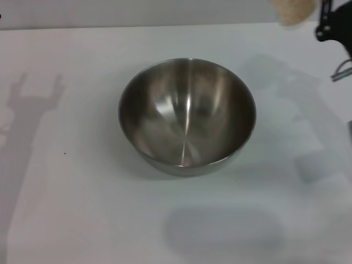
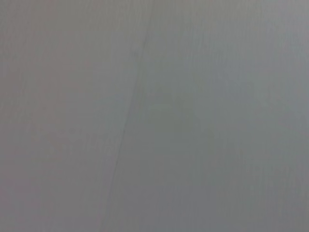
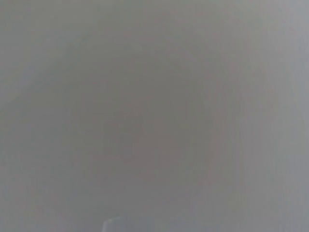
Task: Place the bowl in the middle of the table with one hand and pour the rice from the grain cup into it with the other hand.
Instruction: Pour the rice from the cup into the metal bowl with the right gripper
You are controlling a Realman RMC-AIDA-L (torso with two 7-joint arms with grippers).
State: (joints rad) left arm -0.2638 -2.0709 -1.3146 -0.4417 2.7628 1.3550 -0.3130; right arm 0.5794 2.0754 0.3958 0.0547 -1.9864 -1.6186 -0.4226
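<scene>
Steel: the bowl is polished stainless, upright and empty, and we see it at the centre of the white bench, so in our judgement the placing step is done.

Grain cup: the grain cup shows at about 1 o'clock from the bowl, cut by the upper edge of the head view, well apart from the rim; the rice fills it as a pale beige mass.

Right tool: the right tool is a black shape just beside the cup at the 1 o'clock corner; we judge it carries the cup, but we cannot tell how its fingers stand.

Left tool: we do not see it; only a forked shadow lies on the bench at 9 o'clock from the bowl.

Wrist views: both show blank grey surface, nothing we can name.

Risk: we think rice could fall on the bench if the cup tips before it is over the bowl.

Risk: a low approach could knock the rim and slide the bowl off centre.

Obstacles: we see nothing standing between cup and bowl.
</scene>
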